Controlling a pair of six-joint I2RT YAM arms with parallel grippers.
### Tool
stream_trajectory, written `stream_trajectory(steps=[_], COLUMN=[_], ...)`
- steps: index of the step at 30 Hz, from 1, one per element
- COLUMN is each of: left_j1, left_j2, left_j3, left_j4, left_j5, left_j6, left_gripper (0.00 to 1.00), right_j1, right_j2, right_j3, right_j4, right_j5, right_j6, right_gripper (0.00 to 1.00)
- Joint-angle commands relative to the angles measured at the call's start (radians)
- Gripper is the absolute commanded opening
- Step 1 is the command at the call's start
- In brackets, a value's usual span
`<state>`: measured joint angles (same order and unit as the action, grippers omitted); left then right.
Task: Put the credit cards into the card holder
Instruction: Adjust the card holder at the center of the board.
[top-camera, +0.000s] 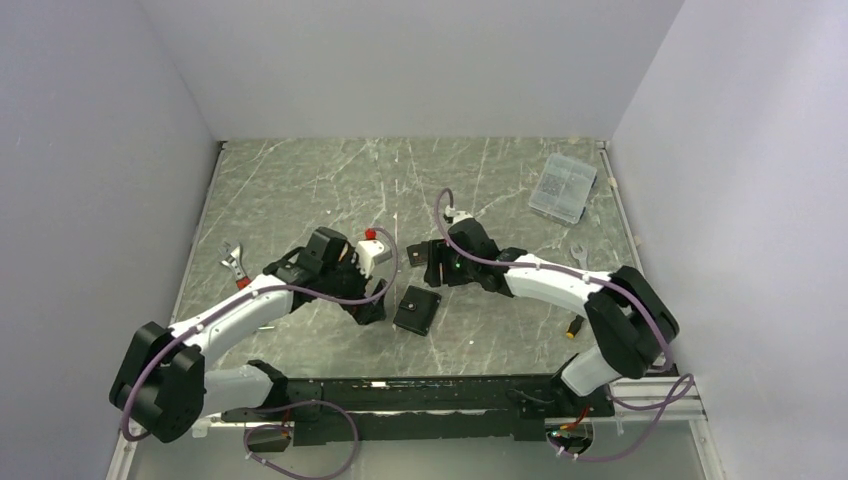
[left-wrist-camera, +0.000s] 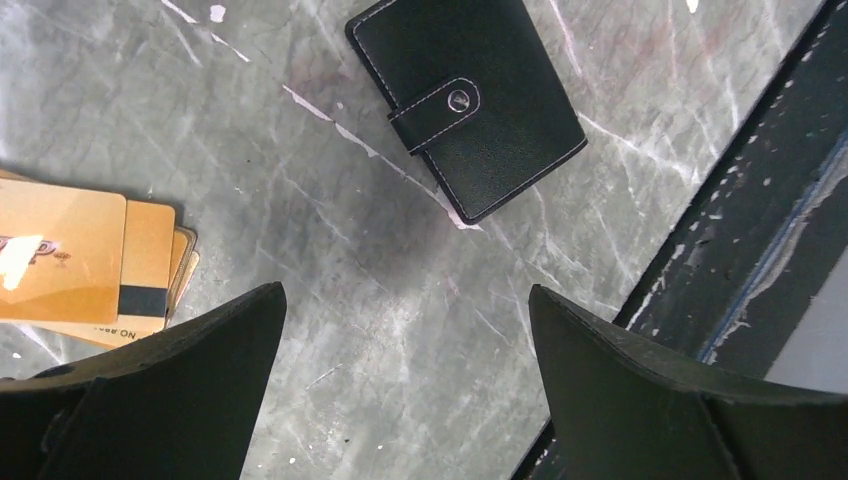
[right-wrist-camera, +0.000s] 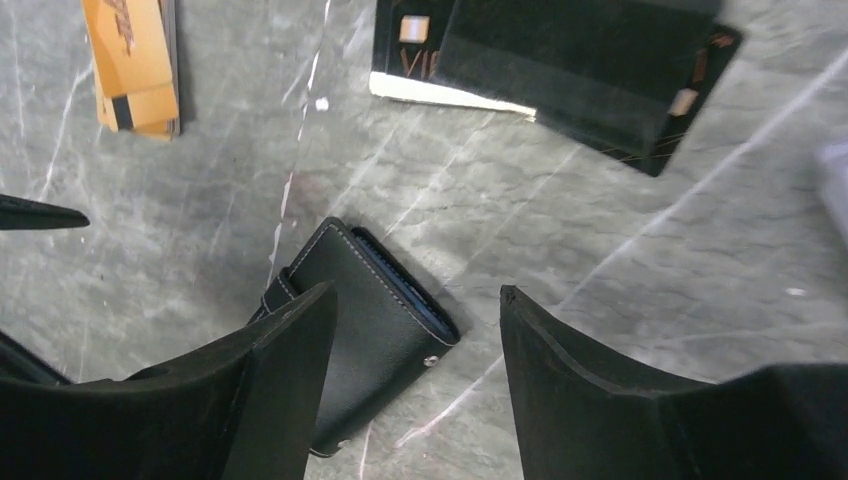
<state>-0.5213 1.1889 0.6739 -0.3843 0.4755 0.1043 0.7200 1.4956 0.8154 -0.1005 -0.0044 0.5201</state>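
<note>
While the card holder (right-wrist-camera: 385, 330) lies snapped shut on the table (left-wrist-camera: 330, 200), my right gripper (right-wrist-camera: 415, 292) hovers just above it, fingers apart, pinching nothing. The holder sits off-centre, partly tucked under one finger, its long axis slanting across my gap. My left gripper (left-wrist-camera: 405, 288) is spread wide and empty, with the holder farther ahead of it. The right arm is nearer, I reckon. Orange-gold cards (left-wrist-camera: 85, 265) and black cards (right-wrist-camera: 570, 70) wait loose beyond.
</note>
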Motion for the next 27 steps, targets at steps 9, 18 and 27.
stream_trajectory(steps=[9, 18, 27], left_j1=[-0.313, -0.443, -0.477], left_j2=[0.062, 0.147, 0.286], left_j3=[0.064, 0.046, 0.088], left_j4=[0.073, 0.183, 0.227], left_j5=[-0.432, -0.562, -0.651], left_j6=[0.199, 0.342, 0.373], left_gripper=[0.94, 0.97, 0.93], right_j1=[0.013, 0.016, 0.076], right_j2=[0.084, 0.011, -0.223], right_j3=[-0.071, -0.222, -0.434], right_j4=[0.194, 0.246, 0.255], right_j5=[-0.157, -0.129, -0.046], right_j6=[0.085, 0.153, 0.302], right_gripper=[0.48, 0.39, 0.23])
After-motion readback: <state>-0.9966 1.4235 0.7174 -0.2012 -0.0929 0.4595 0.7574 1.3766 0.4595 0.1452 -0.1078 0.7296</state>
